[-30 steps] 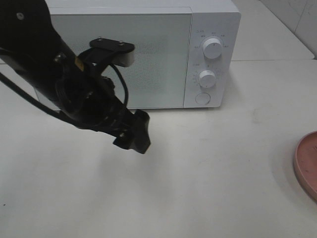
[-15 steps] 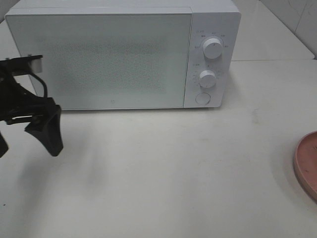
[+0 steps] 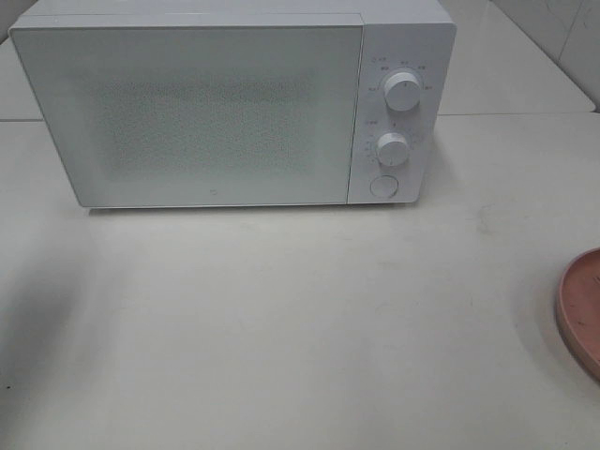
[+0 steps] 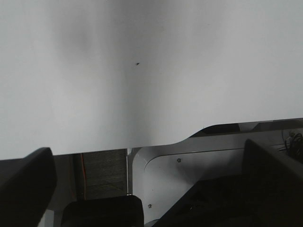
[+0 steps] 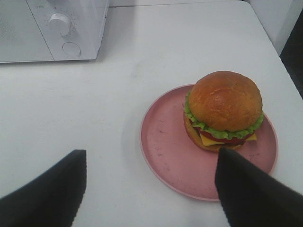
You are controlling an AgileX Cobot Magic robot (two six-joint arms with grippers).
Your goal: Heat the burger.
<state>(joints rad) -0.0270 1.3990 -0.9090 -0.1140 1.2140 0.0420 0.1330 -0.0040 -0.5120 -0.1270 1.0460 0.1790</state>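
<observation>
Left fingers (image 4: 142,189): spread wide, nothing between them, above a bare stretch of the white table (image 4: 151,71) at its edge.
Right fingers (image 5: 151,189): wide apart and empty, hanging over the table short of the plate; the burger is ahead of them, untouched.
Microwave (image 3: 234,103): white, door shut, at 12 o'clock on the table in the high view; two round knobs (image 3: 402,91) and a round button down its right panel.
Plate (image 5: 165,146): round, pink, at 3 o'clock, only its rim showing in the high view.
Burger (image 5: 223,109): upright on the plate, off-centre toward the plate's far right side, well apart from the microwave.
</observation>
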